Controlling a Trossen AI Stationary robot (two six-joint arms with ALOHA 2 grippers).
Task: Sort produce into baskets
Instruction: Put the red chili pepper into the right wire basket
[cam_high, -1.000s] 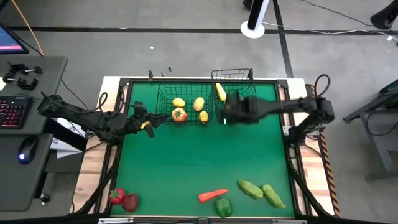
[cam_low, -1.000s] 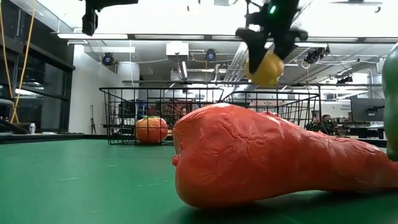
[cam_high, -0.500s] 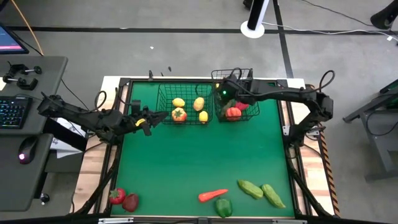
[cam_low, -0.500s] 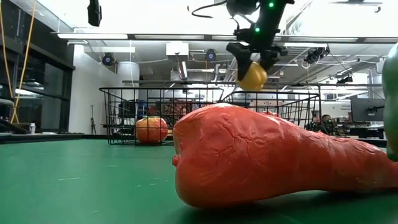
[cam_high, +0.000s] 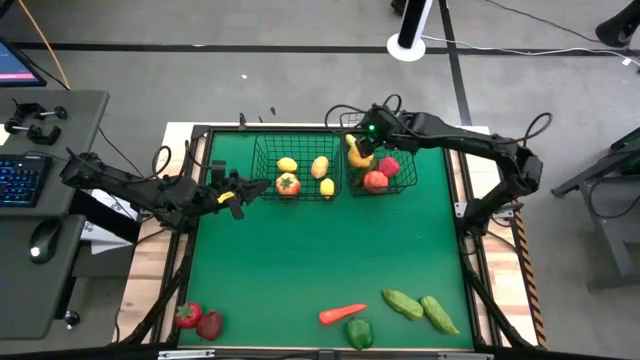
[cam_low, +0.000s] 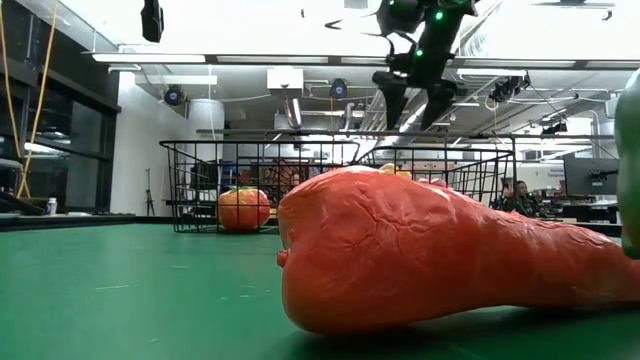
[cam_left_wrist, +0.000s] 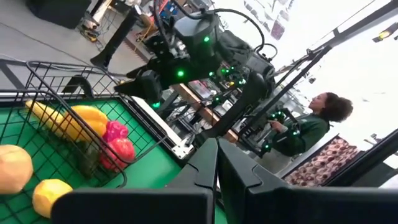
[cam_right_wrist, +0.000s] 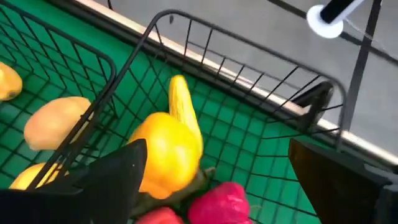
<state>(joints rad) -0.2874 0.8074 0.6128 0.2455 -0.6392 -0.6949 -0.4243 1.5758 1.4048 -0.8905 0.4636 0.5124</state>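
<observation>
Produce (cam_high: 415, 306) left along the table's (cam_high: 300, 260) near edge looks light, rigid and smooth, best pinched across its narrow middle; right gripper (cam_high: 362, 143) hangs open above the far-edge right basket (cam_high: 400, 185), left gripper (cam_high: 240, 195) shut beside the left basket (cam_high: 262, 170)

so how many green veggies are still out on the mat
3, all at the near right of the green mat, none in a basket: two cucumbers side by side and a green pepper beside the carrot. Baskets may hide more.
</observation>
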